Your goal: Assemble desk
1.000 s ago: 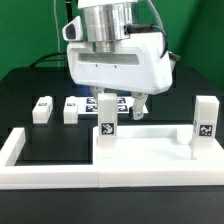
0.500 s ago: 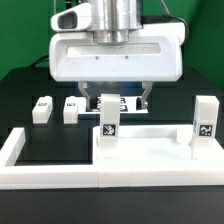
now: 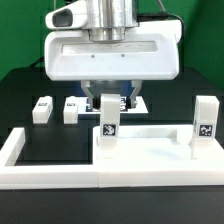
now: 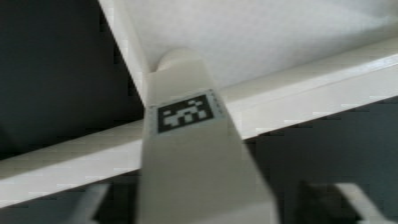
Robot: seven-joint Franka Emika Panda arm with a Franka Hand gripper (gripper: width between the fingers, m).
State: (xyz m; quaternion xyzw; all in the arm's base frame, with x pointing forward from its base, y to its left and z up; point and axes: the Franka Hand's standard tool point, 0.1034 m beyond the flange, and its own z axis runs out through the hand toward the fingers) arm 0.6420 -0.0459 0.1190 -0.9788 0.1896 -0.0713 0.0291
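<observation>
The desk's white tabletop [image 3: 150, 152] lies at the front, with two legs standing upright on it: one at its near-left corner [image 3: 107, 125] and one on the exterior view's right [image 3: 205, 120]. My gripper [image 3: 113, 100] hangs straight over the left leg, jaws open, one finger on each side of the leg's top. In the wrist view that tagged leg [image 4: 192, 150] fills the middle between the fingers [image 4: 86, 205], with dark gaps on both sides, and the tabletop rim [image 4: 302, 88] crosses behind it. Two loose legs [image 3: 41, 108] [image 3: 71, 108] lie at the left.
The low white U-shaped border wall [image 3: 18, 150] runs along the front and the exterior view's left. The marker board [image 3: 122, 104] lies flat behind the gripper, partly hidden by it. Black table surface [image 3: 55, 145] shows inside the wall.
My gripper has squared up, shifted towards the exterior view's left and risen slightly over the left standing leg. That leg has shifted slightly to the exterior view's right; the other legs and tabletop have not moved.
</observation>
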